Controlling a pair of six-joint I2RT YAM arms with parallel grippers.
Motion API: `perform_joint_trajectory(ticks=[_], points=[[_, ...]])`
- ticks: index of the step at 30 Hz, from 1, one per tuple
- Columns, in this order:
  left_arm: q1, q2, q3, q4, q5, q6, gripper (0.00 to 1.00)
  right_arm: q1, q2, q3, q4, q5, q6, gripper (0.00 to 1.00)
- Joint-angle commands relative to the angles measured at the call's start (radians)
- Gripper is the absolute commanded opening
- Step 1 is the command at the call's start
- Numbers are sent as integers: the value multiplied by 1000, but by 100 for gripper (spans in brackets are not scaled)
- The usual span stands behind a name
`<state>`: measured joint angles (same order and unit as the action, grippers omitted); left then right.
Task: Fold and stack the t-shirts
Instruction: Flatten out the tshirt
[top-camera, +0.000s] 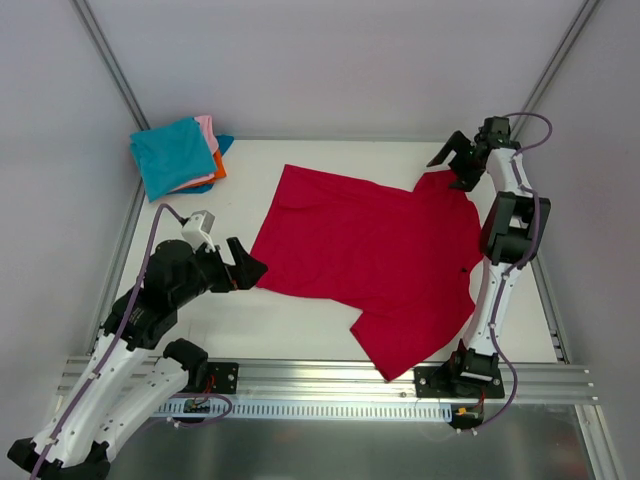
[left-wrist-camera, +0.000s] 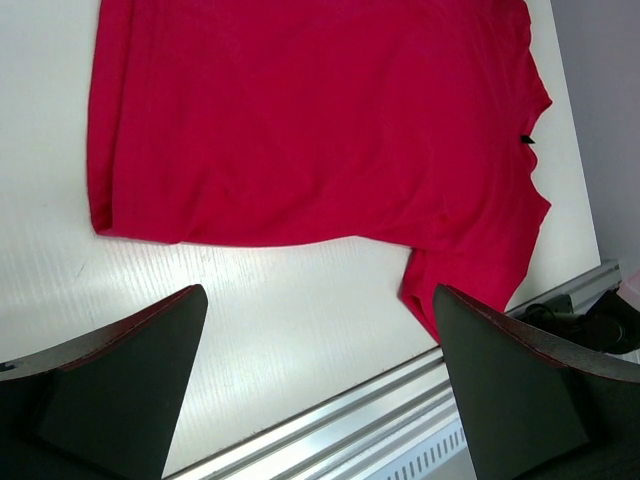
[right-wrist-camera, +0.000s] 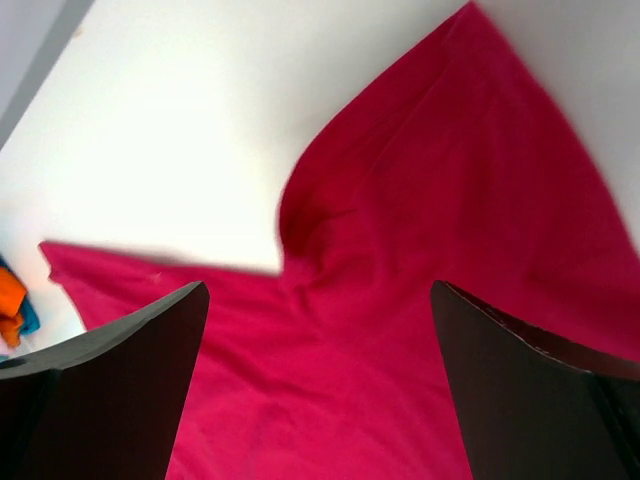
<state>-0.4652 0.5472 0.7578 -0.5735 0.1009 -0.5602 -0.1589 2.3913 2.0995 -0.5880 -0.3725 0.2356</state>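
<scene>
A large plain red t-shirt (top-camera: 370, 255) lies spread flat across the middle of the white table (top-camera: 290, 325), collar to the right and one sleeve reaching the near edge. At the back left corner sits a stack of folded t-shirts (top-camera: 178, 155), teal on top with pink, orange and blue edges showing. My left gripper (top-camera: 248, 262) hovers open just off the red shirt's near left corner, over bare table (left-wrist-camera: 318, 295). My right gripper (top-camera: 452, 165) hangs open above the far right sleeve, red cloth (right-wrist-camera: 430, 250) below its jaws (right-wrist-camera: 318, 290). Nothing is held.
An aluminium rail (top-camera: 330, 375) runs along the near table edge and carries both arm bases. The right arm (top-camera: 505, 230) stands over the shirt's right side. Grey enclosure walls close off the back and both sides.
</scene>
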Motion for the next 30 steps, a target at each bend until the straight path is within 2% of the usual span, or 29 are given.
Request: perform_joint_trajectory(ticks=[1,5,9,13,17,22,30], points=[[-4,10,-24,78,20,10,99,36,-194,-24,-4,-26,2,100],[-6,19,-40,112,33,5,99,53,-354,-174,14,36,-7,99],[-4,13,-44,116,34,5,99,53,-587,-478,11,128,-27,100],[-6,-1,-57,123,42,-1,99,53,-748,-718,-24,220,-57,100],[-6,-21,-58,127,60,5,99,52,-869,-878,-62,300,-104,100],[-6,-27,-57,121,66,17,99,42,-900,-966,-101,333,-131,99],[-4,-70,-63,101,63,6,99,38,-761,-984,-92,366,-124,99]])
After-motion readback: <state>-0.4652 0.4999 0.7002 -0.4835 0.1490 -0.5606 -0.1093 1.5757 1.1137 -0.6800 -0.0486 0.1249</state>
